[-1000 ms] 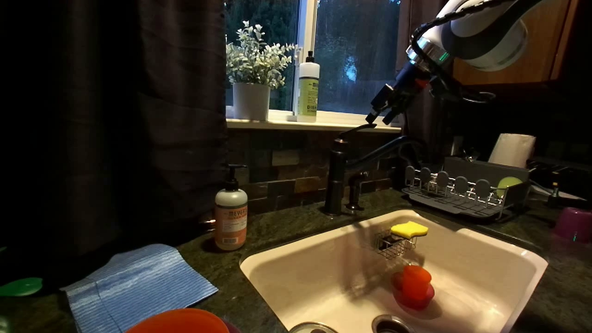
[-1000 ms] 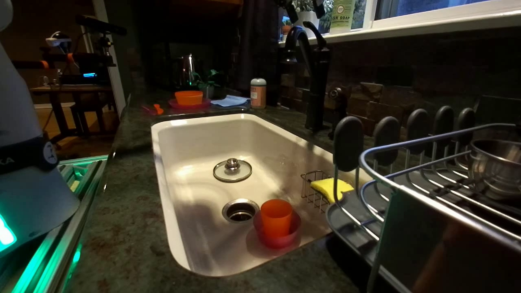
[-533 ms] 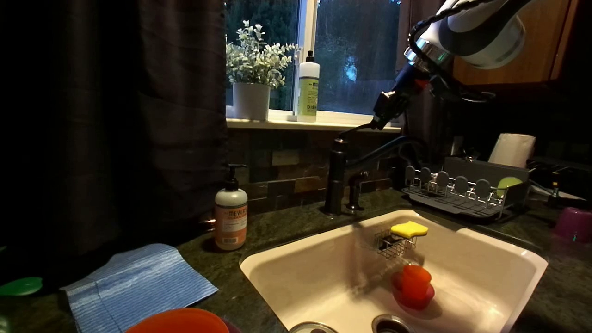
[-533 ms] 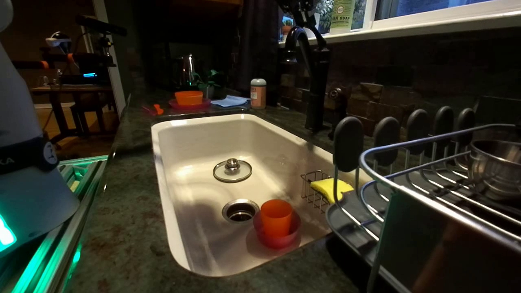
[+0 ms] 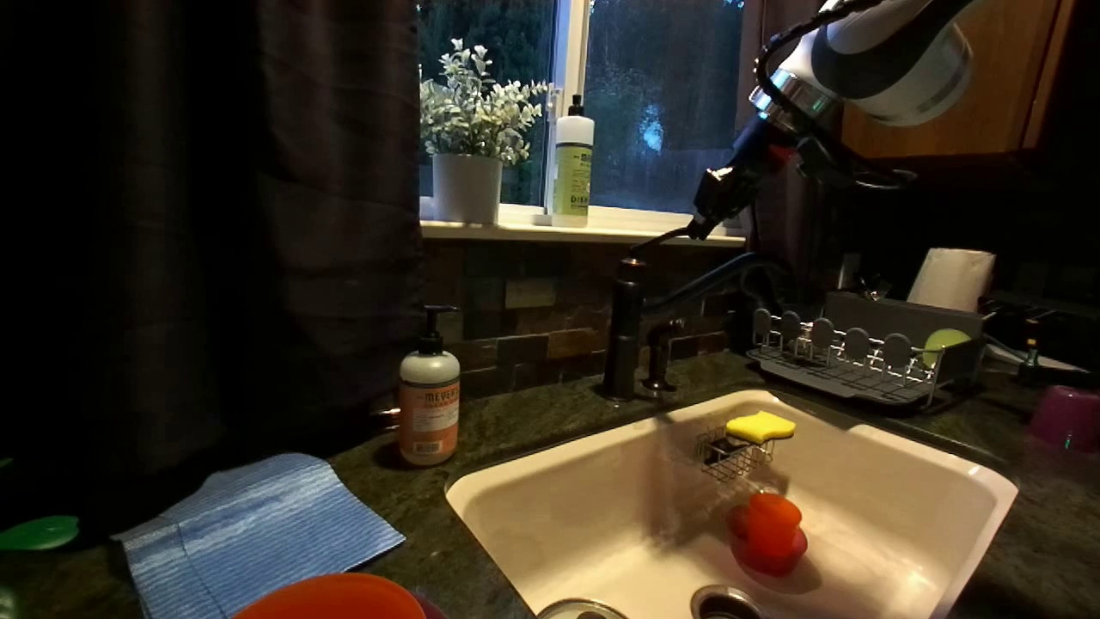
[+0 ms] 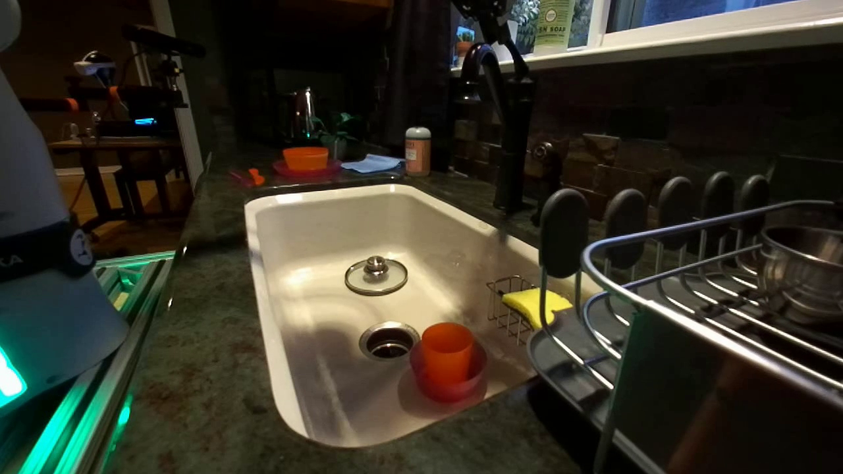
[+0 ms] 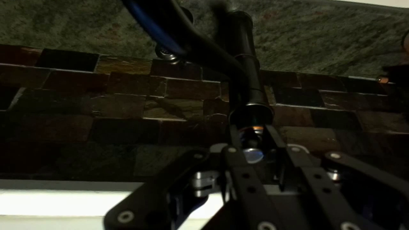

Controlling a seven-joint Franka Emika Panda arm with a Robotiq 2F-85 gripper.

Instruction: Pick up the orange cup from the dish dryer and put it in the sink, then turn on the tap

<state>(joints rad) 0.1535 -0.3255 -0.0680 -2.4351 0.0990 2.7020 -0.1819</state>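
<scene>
Between the jaws, at the top of our scene, sits the free end of the lever handle (image 7: 253,155), one jaw on each side; we judge the gripper (image 5: 699,230) clenched on it, though poor light hides how firm the hold is. Turning on the tap appears to be the step in hand.

Just beneath the jaws rises the tap (image 5: 626,335) itself, its spout (image 7: 204,48) reaching out somewhat lower; we make out no water running. To do this well, we would make sure of the hold first, then lead the lever slowly along its own arc about the top of the tap, letting the grip turn with it. So near the tip, a straight, hasty tug could slip off. Which way it opens we cannot tell, so a small, gentle trial move is wise, kept clear of the spout.

Well below the jaws lies the sink (image 5: 584,516), a yellow sponge (image 6: 535,304) at its wall and, lower down, the orange cup (image 6: 448,349) standing in a pinkish-red bowl (image 6: 451,392), its part of the job apparently done. Farther off, we judge, the dish dryer (image 5: 894,314) stands beside the sink, well apart from the jaws.
</scene>
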